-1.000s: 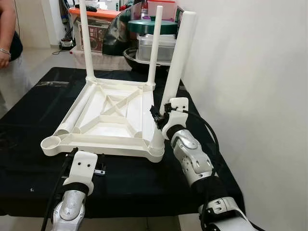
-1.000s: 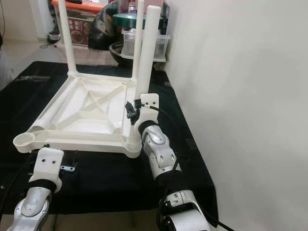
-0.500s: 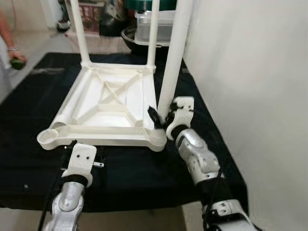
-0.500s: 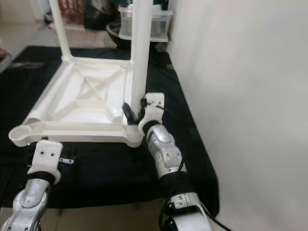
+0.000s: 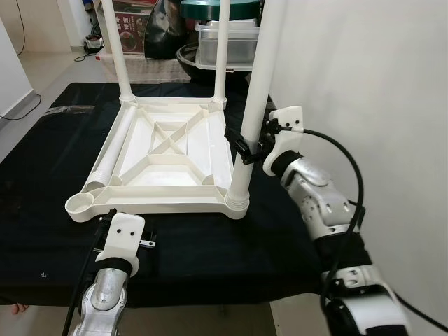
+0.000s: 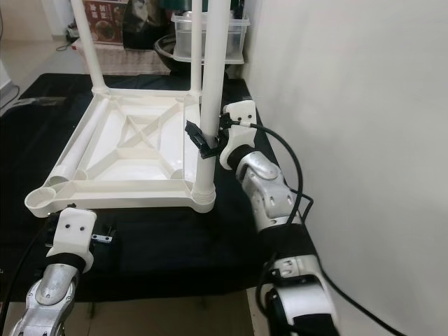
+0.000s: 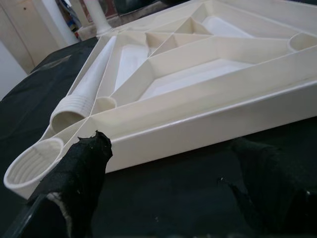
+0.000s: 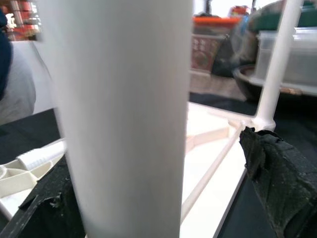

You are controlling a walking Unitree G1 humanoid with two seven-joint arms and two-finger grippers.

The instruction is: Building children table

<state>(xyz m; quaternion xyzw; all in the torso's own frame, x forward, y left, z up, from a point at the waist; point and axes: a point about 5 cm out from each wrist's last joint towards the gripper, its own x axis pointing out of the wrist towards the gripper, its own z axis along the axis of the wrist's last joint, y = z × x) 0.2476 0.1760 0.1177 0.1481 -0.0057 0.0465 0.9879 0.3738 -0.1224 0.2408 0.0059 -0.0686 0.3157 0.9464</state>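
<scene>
With our right gripper open around the upright table leg [image 5: 253,115], we keep our left gripper [image 7: 168,188] wide, empty, just before the tabletop [image 5: 168,150].

No text readable — red box print [image 5: 133,31] too blurred, no labels

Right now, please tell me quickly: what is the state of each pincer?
Left pincer: open, holding nothing, low in front of the upturned table top.
Right pincer: open around the upright white leg at the near right corner.
</scene>
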